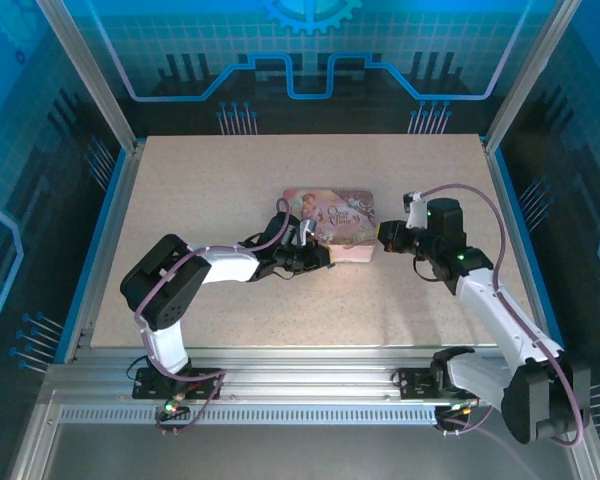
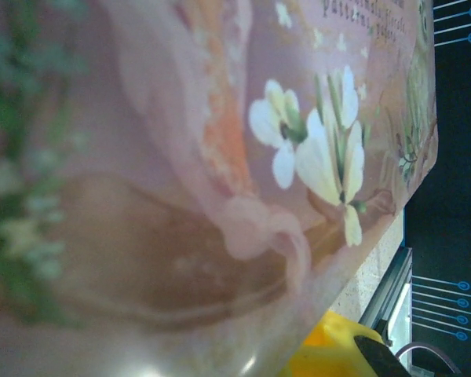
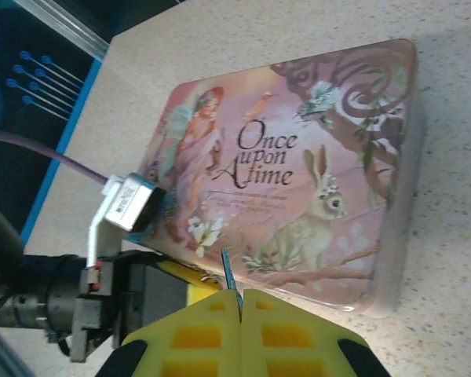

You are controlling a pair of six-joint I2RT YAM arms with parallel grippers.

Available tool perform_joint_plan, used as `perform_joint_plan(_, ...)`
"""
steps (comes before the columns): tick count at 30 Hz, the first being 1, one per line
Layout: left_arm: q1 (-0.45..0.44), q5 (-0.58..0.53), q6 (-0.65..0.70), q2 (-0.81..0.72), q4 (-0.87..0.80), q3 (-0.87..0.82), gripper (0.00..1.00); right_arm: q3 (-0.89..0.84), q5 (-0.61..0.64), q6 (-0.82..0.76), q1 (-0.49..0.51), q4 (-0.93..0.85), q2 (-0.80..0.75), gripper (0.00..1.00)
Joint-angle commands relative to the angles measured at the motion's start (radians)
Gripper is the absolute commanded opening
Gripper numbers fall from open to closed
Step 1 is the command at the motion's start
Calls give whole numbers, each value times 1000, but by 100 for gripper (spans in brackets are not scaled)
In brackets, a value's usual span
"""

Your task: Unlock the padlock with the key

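The pink illustrated tin box [image 1: 332, 215] lies mid-table. My right gripper [image 3: 240, 302] is shut on the key [image 3: 228, 271], a thin bluish-grey blade that sticks up from between its yellow fingers [image 3: 196, 338] and points at the tin's [image 3: 298, 173] near edge. In the top view the right gripper [image 1: 383, 238] hangs at the tin's right end. My left gripper [image 1: 320, 256] is shut on a small thing, most likely the padlock, just in front of the tin's near-left edge. The tin's lid [image 2: 220, 157] is close and blurred above one yellow finger [image 2: 330, 349]. The padlock is hidden.
The speckled beige tabletop [image 1: 230, 180] stretches around the tin. Metal posts and blue patterned walls close in the table's sides and back. The left arm's wrist camera block [image 3: 129, 203] stands over the tin's left corner, close to the right gripper's fingers.
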Motion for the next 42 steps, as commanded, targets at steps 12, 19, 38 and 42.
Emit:
perform_joint_plan(12, 21, -13, -74, 84, 92, 119, 6, -73, -132, 82, 24, 125, 7, 0)
perform_joint_plan(19, 24, -1, -101, 98, 103, 151, 6, -176, -193, 206, 26, 290, 17, 0)
perform_joint_plan(38, 31, 19, -127, 80, 126, 136, 6, -271, -205, 525, 35, 531, 60, 0)
perform_joint_plan(42, 32, 18, -126, 72, 132, 130, 6, -302, -192, 631, 35, 599, 91, 0)
